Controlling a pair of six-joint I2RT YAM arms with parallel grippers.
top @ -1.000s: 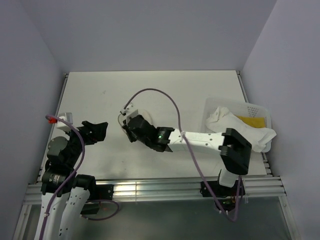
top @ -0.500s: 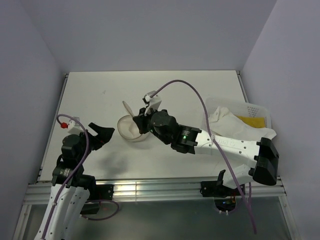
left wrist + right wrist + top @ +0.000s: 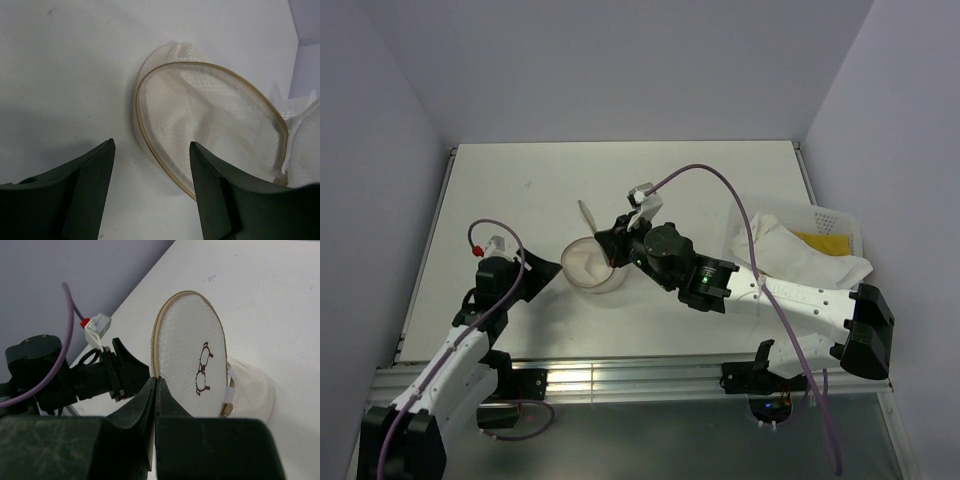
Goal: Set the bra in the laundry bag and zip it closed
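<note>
Bra [image 3: 823, 243]: mustard-yellow, only a flat patch shows. It lies in a white basket [image 3: 842, 217], partly under a crumpled white cloth [image 3: 782, 248], well apart from both sets of fingers, out by the right arm's elbow. Laundry bag [image 3: 588, 268]: round white mesh with a tan rim, mouth open, on the worktop [image 3: 520, 190]. Right fingers [image 3: 156, 385] are clenched on the rim of the bag's round flap [image 3: 192, 357], holding it upright; there is a dark print on the mesh. Left fingers [image 3: 540, 272] are spread apart, grasping nothing, with the bag rim just ahead of their tips.
</note>
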